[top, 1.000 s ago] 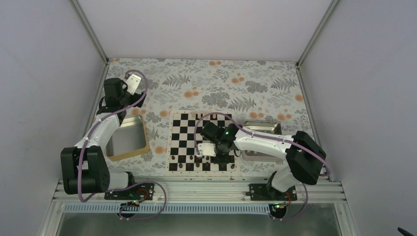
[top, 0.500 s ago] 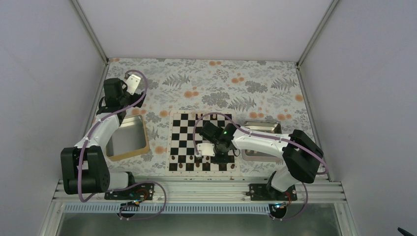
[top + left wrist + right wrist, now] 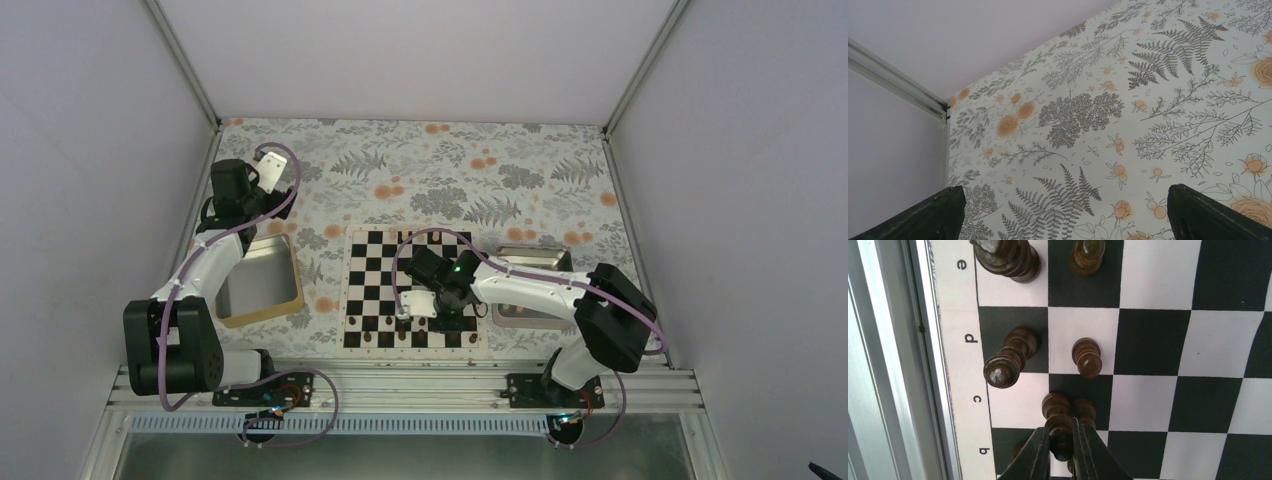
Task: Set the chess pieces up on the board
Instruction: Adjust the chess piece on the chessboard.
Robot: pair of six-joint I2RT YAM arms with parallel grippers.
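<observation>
One dark piece (image 3: 1056,407) stands pinched between the closed fingers (image 3: 1037,455) of the right gripper (image 3: 1060,432), on the near side of the board (image 3: 1158,340). A second piece (image 3: 1084,409) stands just beside it. The left gripper (image 3: 1065,212) is spread wide and empty over the floral table (image 3: 1168,100), far left.

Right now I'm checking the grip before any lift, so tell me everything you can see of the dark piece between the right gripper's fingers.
The dark brown piece is small, glossy and turned, like stained wood, with a ringed stem and a rounded head. The right gripper is shut on its upper part, one finger on each side. It stands over a black square of the board in the row marked c, close beside a second dark piece. Whether the two touch is unclear.
</observation>
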